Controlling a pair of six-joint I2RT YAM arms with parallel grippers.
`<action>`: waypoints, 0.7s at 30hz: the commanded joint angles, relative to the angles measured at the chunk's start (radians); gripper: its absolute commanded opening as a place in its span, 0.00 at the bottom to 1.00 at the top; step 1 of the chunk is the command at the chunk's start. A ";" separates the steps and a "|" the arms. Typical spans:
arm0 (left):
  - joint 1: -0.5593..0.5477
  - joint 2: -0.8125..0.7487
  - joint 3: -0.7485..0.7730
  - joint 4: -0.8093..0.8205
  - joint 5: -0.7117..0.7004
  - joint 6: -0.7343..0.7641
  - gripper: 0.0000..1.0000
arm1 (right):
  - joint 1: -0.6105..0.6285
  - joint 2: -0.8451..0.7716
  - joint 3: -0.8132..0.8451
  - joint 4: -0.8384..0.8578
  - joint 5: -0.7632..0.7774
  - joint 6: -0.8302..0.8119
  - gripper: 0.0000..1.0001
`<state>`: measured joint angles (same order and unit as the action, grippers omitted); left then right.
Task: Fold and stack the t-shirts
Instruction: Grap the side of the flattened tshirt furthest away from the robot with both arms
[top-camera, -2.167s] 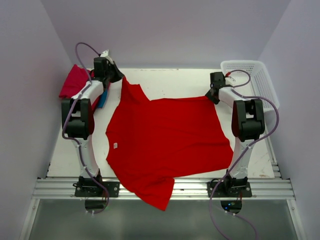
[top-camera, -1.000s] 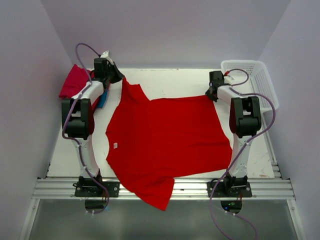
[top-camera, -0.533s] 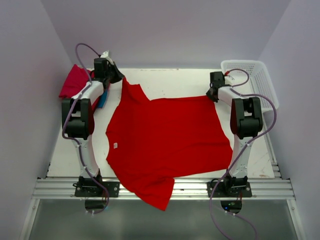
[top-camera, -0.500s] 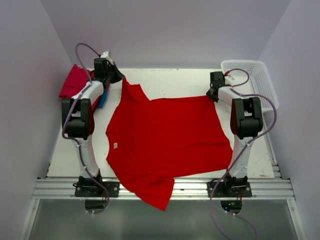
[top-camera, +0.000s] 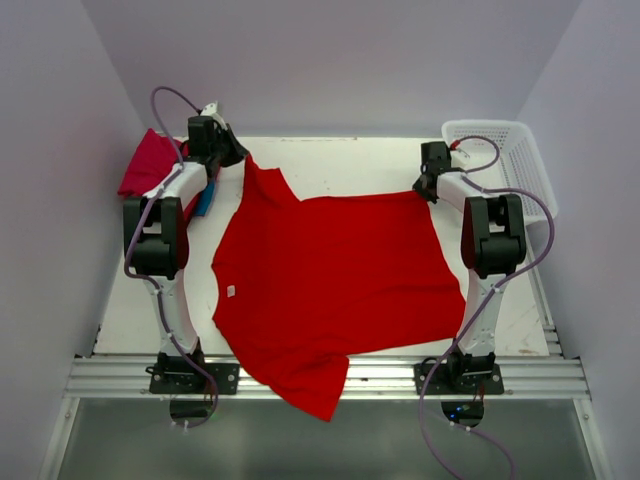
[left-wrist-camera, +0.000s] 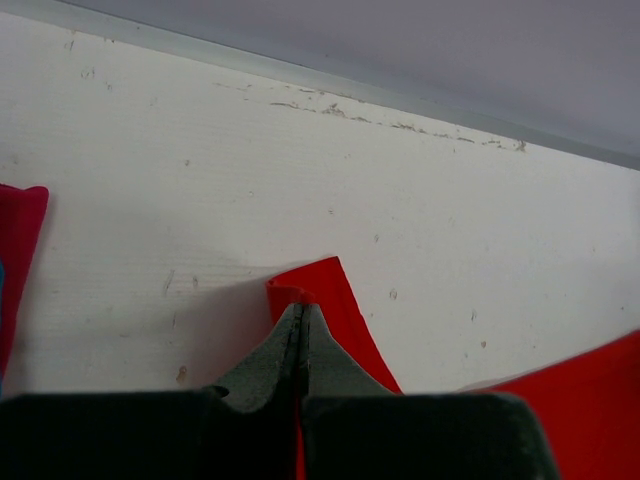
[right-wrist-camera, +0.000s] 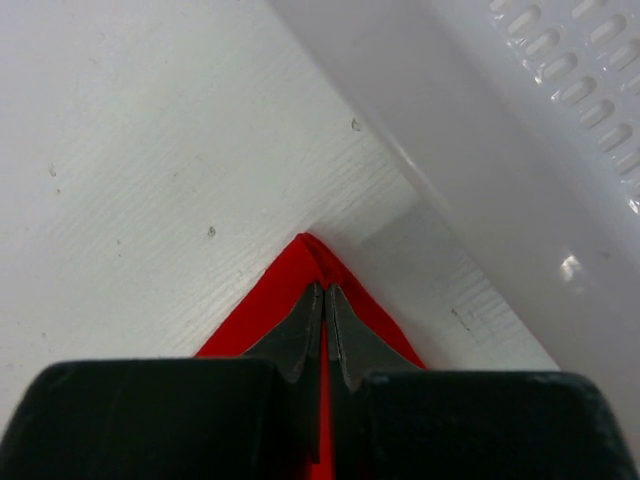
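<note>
Pinching the red shirt at two far corners with left fingers and right fingers, both closed tight on mere tips of cloth. Spread across the surface, near end draped over the edge. Could slip free under uneven pull, or bunch mid-fold.

The large t-shirt lies spread over the centre of the table, its near part overhanging the front edge. The left claw sits at its far-left corner and the right claw at its far-right corner. A second t-shirt lies far left; the basket stands far right.
</note>
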<state>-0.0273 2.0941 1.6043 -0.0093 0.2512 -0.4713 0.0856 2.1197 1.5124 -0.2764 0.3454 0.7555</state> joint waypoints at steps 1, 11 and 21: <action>0.006 -0.062 -0.014 0.045 0.019 -0.009 0.00 | -0.004 -0.017 0.034 0.017 0.010 -0.012 0.00; 0.001 -0.089 -0.011 0.032 -0.013 0.025 0.00 | -0.006 -0.176 -0.100 0.186 -0.045 -0.082 0.00; -0.010 -0.198 -0.032 -0.061 -0.092 0.099 0.00 | -0.006 -0.300 -0.118 0.134 -0.039 -0.123 0.00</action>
<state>-0.0349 1.9793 1.5879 -0.0452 0.2016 -0.4221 0.0845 1.8618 1.3853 -0.1486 0.2958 0.6605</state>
